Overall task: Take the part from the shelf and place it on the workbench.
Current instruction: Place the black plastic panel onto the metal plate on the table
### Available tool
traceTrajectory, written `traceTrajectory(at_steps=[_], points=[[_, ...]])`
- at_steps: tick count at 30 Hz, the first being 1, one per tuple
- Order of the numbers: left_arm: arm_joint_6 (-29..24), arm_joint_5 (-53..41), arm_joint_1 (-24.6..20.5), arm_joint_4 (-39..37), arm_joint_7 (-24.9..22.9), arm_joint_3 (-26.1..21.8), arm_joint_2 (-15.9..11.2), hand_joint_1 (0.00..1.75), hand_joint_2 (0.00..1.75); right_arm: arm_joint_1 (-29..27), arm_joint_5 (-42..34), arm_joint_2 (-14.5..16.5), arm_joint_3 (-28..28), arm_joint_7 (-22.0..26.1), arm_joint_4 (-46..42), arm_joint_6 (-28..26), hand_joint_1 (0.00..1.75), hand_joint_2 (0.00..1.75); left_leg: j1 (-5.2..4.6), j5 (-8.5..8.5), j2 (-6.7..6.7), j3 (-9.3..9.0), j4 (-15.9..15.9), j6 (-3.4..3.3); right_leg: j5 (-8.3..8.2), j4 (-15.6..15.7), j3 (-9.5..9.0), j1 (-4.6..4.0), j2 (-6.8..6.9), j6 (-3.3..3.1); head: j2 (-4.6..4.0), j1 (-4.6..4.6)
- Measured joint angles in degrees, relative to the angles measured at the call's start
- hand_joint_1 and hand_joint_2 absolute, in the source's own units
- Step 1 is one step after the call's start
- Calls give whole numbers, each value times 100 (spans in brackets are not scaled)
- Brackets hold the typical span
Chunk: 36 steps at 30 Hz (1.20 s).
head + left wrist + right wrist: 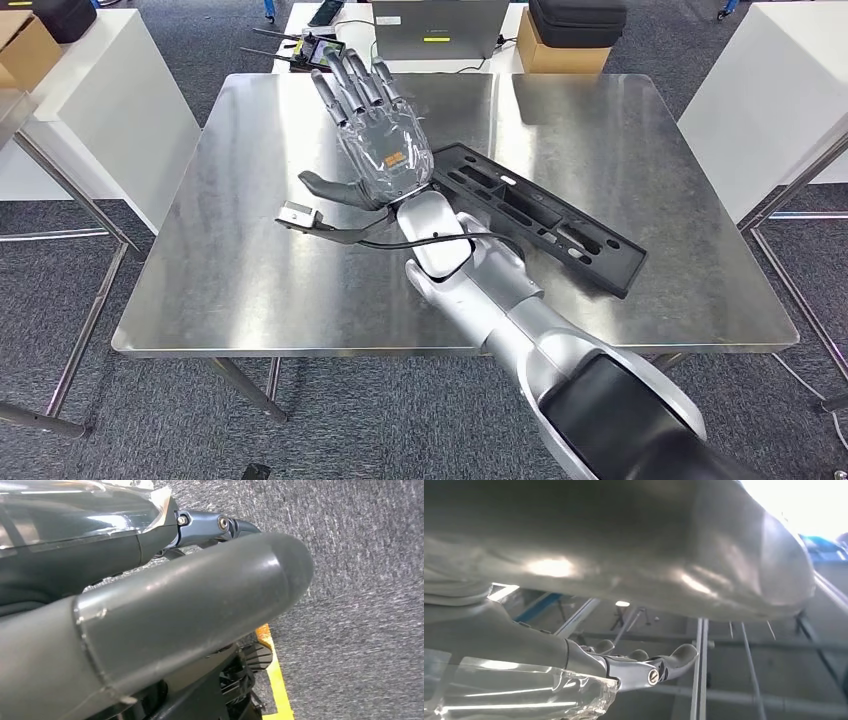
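From my seat, the right robot hand [375,130] is spread wide and empty above the table [250,270], palm down. The left robot hand [150,615] hangs over the carpet; I cannot tell its fingers. The black part [545,220] already lies flat on the steel, so I judge placement done; next I'd withdraw the arm. Beyond stand white tables and a cardboard box [560,55].
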<state>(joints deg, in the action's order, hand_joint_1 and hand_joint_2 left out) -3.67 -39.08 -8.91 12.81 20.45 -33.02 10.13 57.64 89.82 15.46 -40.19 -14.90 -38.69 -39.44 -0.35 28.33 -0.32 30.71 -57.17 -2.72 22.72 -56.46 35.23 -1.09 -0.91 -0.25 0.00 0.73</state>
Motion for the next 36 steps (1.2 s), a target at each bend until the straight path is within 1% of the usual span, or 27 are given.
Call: traceTrajectory(at_steps=[4,6,8,10,13,15,16,18,20,22,24,25,26,29,33,36], points=[[-3,-14,6,0,-4,-5,-1,0,0,-275,-93,21,381,286,-673,-16,0,0,0,0,1,0,0,0,0,1,0,0,0,0,0,0],[-14,-29,9,0,-8,-6,-1,0,0,-503,-364,63,612,803,-1066,-19,0,0,0,1,2,0,1,0,0,1,0,0,-1,0,0,-1],[-33,-48,14,0,-10,-8,-1,0,0,-839,-912,172,970,1613,-1598,-24,0,0,0,1,-3,-1,0,0,0,1,0,-1,1,0,0,-1],[-46,-61,20,0,-10,-9,-1,0,0,-1182,-1940,290,1355,2458,-2226,-34,0,0,0,0,-15,0,1,0,2,2,0,-1,8,-2,0,0],[-16,-92,32,0,-2,-11,-3,0,0,-1634,-3913,370,1787,3657,-3136,-53,0,0,0,1,-23,3,1,0,4,2,0,-1,16,-4,0,-1],[20,-116,34,0,14,-13,-10,0,0,-1875,-5344,384,1962,4419,-3609,-33,0,0,0,1,-20,4,2,0,4,2,-1,1,13,-4,0,-1],[34,-122,34,0,30,-13,-15,0,0,-1981,-6090,385,2008,4739,-3814,38,0,0,-1,2,-17,3,2,-1,4,3,-1,1,11,-4,0,-1],[49,-122,35,-1,72,-14,-25,0,0,-2184,-7451,384,2031,5154,-4183,455,0,0,-3,2,-14,1,2,-1,4,4,-1,1,9,-4,0,0],[52,-122,40,-1,107,-16,-38,0,0,-2361,-8634,378,2042,5366,-4549,1226,0,0,-3,2,-15,0,1,-1,4,5,-1,1,10,-4,0,0],[60,-122,46,-1,118,-21,-49,0,0,-2504,-9654,365,2071,5446,-4886,2302,0,0,-3,2,-15,0,1,-1,4,5,-1,0,10,-4,0,1],[69,-122,48,-2,117,-26,-54,0,0,-2630,-10494,346,2130,5464,-5157,3415,0,0,-3,2,-15,0,1,-1,4,5,-1,-1,10,-4,0,0],[73,-122,48,-1,117,-27,-55,0,0,-2685,-10755,336,2165,5466,-5259,3806,0,0,-2,2,-15,0,1,-1,4,5,-1,-1,10,-4,0,1],[75,-122,48,-2,116,-28,-55,0,0,-2734,-10909,326,2197,5465,-5345,4045,0,0,-2,2,-15,1,1,-1,4,5,-1,-1,10,-4,0,0],[79,-122,48,-1,113,-29,-57,0,0,-2830,-11153,305,2271,5409,-5523,4418,0,0,-2,2,-14,1,2,0,4,5,-1,-1,8,-4,0,-1],[76,-117,47,-2,79,-29,-57,0,0,-2945,-11481,277,2312,5039,-5578,5481,0,0,-2,2,-14,-1,2,0,4,5,-1,-2,8,-4,0,1],[55,-82,47,-2,63,-32,-57,0,0,-3095,-11618,239,2309,4791,-5582,6111,0,0,-2,2,-15,0,2,0,4,5,-1,-2,9,-4,0,0]])
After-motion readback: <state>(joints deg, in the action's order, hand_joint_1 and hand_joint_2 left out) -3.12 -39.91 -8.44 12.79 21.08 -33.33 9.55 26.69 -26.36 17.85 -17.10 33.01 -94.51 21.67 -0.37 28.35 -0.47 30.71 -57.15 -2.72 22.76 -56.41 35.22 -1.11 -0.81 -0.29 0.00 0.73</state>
